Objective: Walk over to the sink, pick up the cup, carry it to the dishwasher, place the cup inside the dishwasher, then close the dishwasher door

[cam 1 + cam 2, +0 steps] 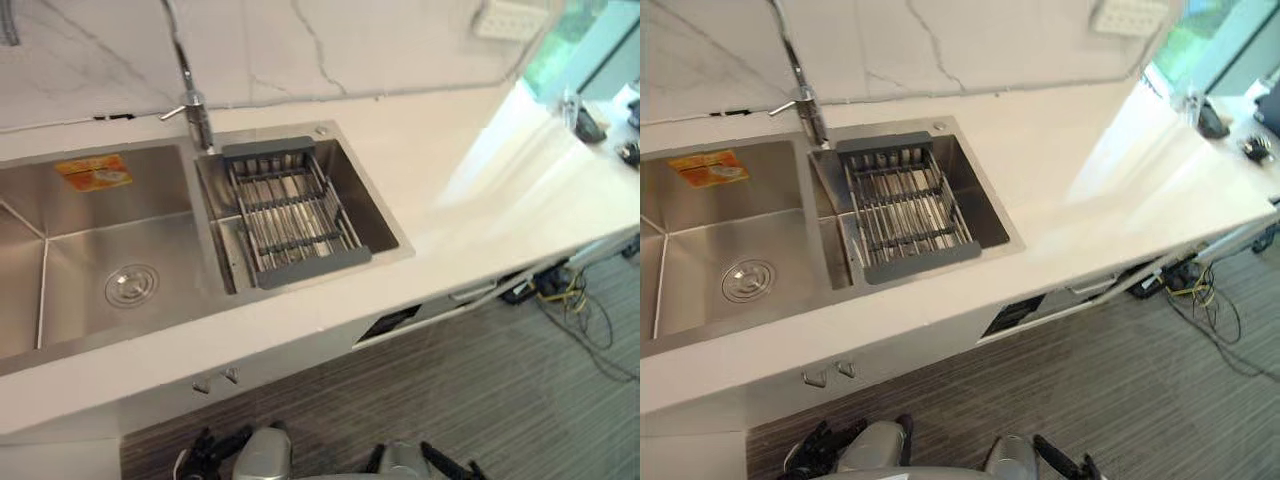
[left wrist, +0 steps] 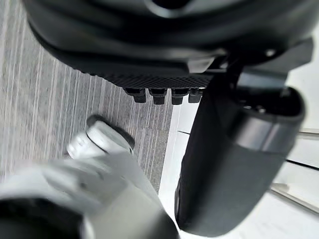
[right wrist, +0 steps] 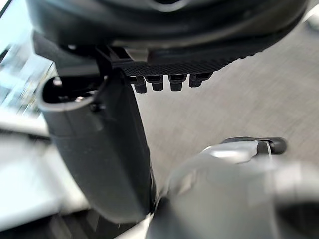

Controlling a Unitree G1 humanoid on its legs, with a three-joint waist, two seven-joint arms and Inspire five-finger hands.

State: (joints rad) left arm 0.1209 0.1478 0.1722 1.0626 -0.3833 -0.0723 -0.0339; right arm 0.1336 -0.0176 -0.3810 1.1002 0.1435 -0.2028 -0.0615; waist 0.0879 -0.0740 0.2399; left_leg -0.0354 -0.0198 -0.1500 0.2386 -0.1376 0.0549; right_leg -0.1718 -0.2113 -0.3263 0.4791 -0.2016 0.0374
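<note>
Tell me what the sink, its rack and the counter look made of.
Sink: likely brushed stainless steel, grey with a soft sheen. Rack: shiny metal bars in a matte dark-grey frame, maybe plastic. Counter: smooth white, stone or composite; cannot tell which.

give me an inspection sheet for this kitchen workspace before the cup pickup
surface: white countertop with a double steel sink set in.
job's things: cup, nothing seen; grey rack lies across the right basin; dark panel under the counter edge, probably the dishwasher, door looks shut.
clutter: orange sticker in the left basin; small dark items at the counter's far right end.
grippers: left hand and right hand open, holding nothing, low over the floor.
cables: tangle of cables on the floor right of the panel.
surroundings: marble-look wall, faucet, striped grey floor.
</note>
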